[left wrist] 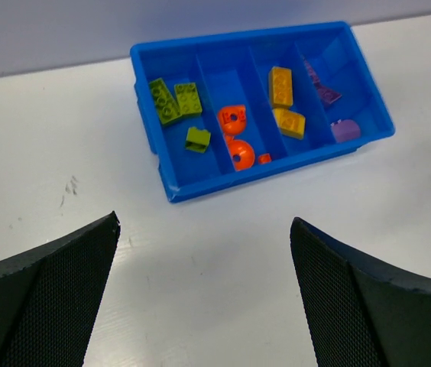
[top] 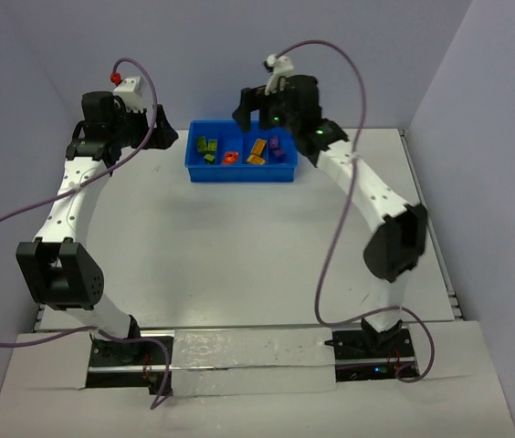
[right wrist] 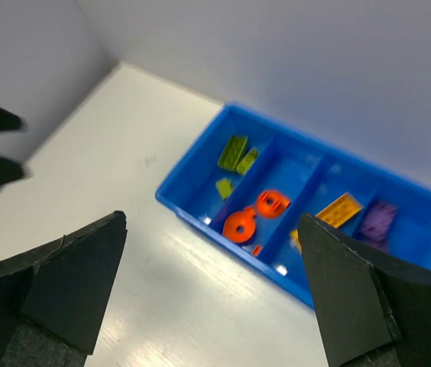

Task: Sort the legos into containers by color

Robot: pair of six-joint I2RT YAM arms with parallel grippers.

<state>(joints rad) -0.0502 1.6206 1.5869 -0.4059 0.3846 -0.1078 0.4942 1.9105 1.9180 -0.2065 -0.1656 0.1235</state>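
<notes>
done: legos [left wrist: 232,119] lie colour-sorted inside blue bin [left wrist: 238,37] | task looks finished | left end effector [left wrist: 204,229], right end effector [right wrist: 212,225]: both wide open, empty

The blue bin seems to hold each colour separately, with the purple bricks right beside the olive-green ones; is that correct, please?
Not quite: the blue bin holds each colour separately, but the purple bricks lie beside the yellow-orange bricks, farthest from the olive-green bricks, as the left wrist view shows.
</notes>
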